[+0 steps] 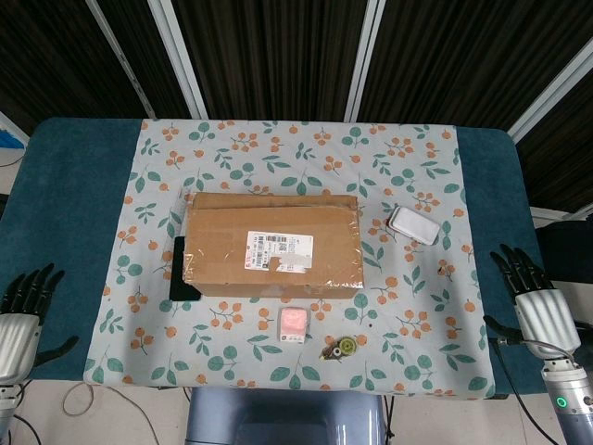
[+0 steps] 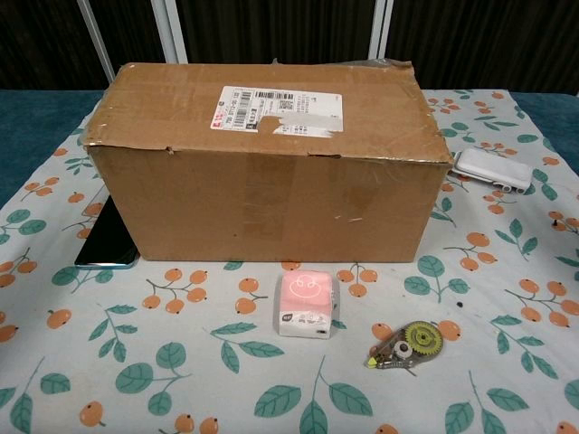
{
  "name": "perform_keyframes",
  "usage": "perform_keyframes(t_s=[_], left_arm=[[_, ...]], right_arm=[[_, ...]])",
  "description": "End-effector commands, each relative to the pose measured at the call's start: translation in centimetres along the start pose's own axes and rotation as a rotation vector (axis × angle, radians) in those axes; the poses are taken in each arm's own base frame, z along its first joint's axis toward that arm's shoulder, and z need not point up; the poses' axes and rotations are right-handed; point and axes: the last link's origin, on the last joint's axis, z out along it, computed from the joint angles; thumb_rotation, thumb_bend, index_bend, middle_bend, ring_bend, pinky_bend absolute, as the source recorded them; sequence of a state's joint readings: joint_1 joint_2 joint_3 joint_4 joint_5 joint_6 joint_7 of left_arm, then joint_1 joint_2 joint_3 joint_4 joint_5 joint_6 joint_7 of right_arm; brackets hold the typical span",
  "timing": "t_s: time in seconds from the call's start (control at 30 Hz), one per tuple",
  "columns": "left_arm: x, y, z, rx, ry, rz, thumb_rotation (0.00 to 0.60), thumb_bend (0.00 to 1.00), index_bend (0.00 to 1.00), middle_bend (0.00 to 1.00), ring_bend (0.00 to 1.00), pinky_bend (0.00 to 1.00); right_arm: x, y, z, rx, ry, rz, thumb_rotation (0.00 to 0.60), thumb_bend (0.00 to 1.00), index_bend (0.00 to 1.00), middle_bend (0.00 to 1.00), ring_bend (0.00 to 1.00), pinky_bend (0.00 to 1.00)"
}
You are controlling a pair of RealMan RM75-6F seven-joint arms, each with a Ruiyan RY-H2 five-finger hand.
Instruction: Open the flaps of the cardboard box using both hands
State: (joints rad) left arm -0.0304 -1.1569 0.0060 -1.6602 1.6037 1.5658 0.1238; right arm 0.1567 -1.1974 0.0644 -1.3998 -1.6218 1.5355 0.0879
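The table [image 1: 74, 185] carries a floral cloth [image 1: 296, 148]. At the cloth's centre sits the cardboard box [image 1: 273, 243], flaps down and closed, a shipping label [image 1: 279, 250] on top. From the box, the left hand [image 1: 23, 315] lies well apart at about 8 o'clock, off the cloth's edge, fingers spread and holding nothing. The right hand [image 1: 537, 301] lies well apart at about 4 o'clock, likewise spread and empty. A dark phone [image 1: 179, 269] touches the box at 9 o'clock. A white case [image 1: 414, 224] sits near at 3 o'clock. A pink tissue pack [image 1: 293, 325] and a correction tape [image 1: 338, 349] lie at 6 o'clock.
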Motion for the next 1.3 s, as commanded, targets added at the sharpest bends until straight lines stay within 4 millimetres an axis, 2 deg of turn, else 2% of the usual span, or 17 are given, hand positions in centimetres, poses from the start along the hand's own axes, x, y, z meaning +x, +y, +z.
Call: perform_keyframes(t_s=[0.03,0.5,0.6,0.7,0.77,0.97,1.1,1.3], left_arm=[[0.0,0.0,0.0,0.0,-0.001,0.0,0.6,0.01,0.0,0.0,0.0,0.04],[0.0,0.2,0.2,-0.013,-0.031,-0.005,0.6,0.02,0.0,0.0,0.0,0.04],[0.5,0.8,0.6,-0.031,-0.033,-0.015,0.6,0.05,0.0,0.0,0.0,0.04],[1.6,1.5,1.5,-0.05,-0.021,-0.017,0.6,0.16,0.0,0.0,0.0,0.04],[3.0,2.7,3.0,-0.079,0.003,-0.027,0.6,0.29,0.0,0.0,0.0,0.04],[7.2,7.2,8.3,-0.165,0.023,-0.11,0.6,0.51,0.0,0.0,0.0,0.07],[8.9,10.2,12.0,-0.216,-0.02,-0.159,0.6,0.6,0.0,0.0,0.0,0.1],[10.1,14.0,17.1,-0.229,-0.117,-0.203,0.6,0.69,0.0,0.01,0.05,0.2]], right_arm=[[0.0,0.0,0.0,0.0,-0.003,0.003,0.6,0.16,0.0,0.0,0.0,0.22],[0.0,0.1,0.0,-0.01,0.005,0.012,0.6,0.16,0.0,0.0,0.0,0.22],[0.0,0.3,0.2,-0.022,0.009,0.016,0.6,0.18,0.0,0.0,0.0,0.22],[0.0,0.4,0.3,-0.03,0.013,0.026,0.6,0.19,0.0,0.0,0.0,0.22],[-0.1,0.4,0.3,-0.032,0.01,0.03,0.6,0.21,0.0,0.0,0.0,0.22],[-0.3,0.2,0.5,-0.028,0.006,0.037,0.6,0.23,0.0,0.0,0.0,0.22],[-0.4,0.2,0.5,-0.035,0.006,0.05,0.6,0.23,0.0,0.0,0.0,0.22],[-0.4,0.3,0.6,-0.05,0.006,0.075,0.6,0.24,0.0,0.0,0.0,0.22]])
